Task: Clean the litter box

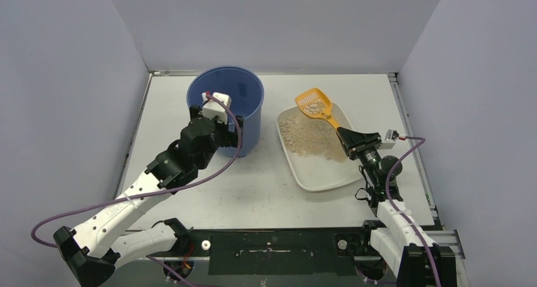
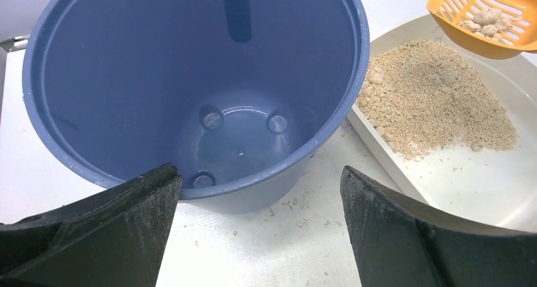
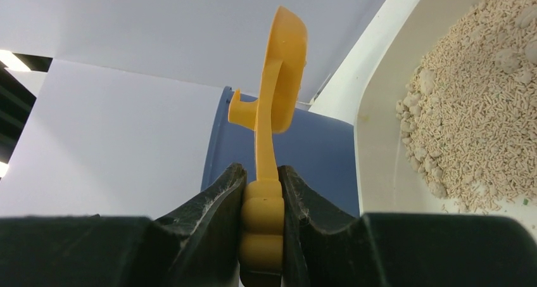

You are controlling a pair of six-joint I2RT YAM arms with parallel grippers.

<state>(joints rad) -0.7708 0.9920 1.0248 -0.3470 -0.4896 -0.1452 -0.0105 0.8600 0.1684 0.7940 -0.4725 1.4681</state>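
litter box: shallow white plastic rectangular tray with rounded corners [image 1: 323,174], lying aslant on the right half of the white worktop [image 1: 253,185], its near corner toward the worktop's right edge
litter: tan sandy granules [image 1: 310,138] heaped in the far half of the tray; the near half shows bare white floor
bucket: tall round blue plastic bucket [image 1: 248,89], upright on the far left part of the worktop close to its far edge, nothing in it, just beside the tray's far left corner
scoop: small yellow slotted plastic scoop [image 1: 315,103], head above the tray's far end, pale clumps [image 2: 484,18] lying in it
open room: bare worktop runs along the near edge between the two arms; loose grains [image 2: 297,204] scattered between bucket and tray
left gripper [image 2: 258,179]: jaws spread wide with nothing between them, at the bucket's near wall, looking into it; whether the fingers [image 2: 149,201] touch the wall cannot be told
right gripper [image 3: 261,173]: jaws narrow, clamped on the scoop's ribbed yellow handle, over the tray's right long side
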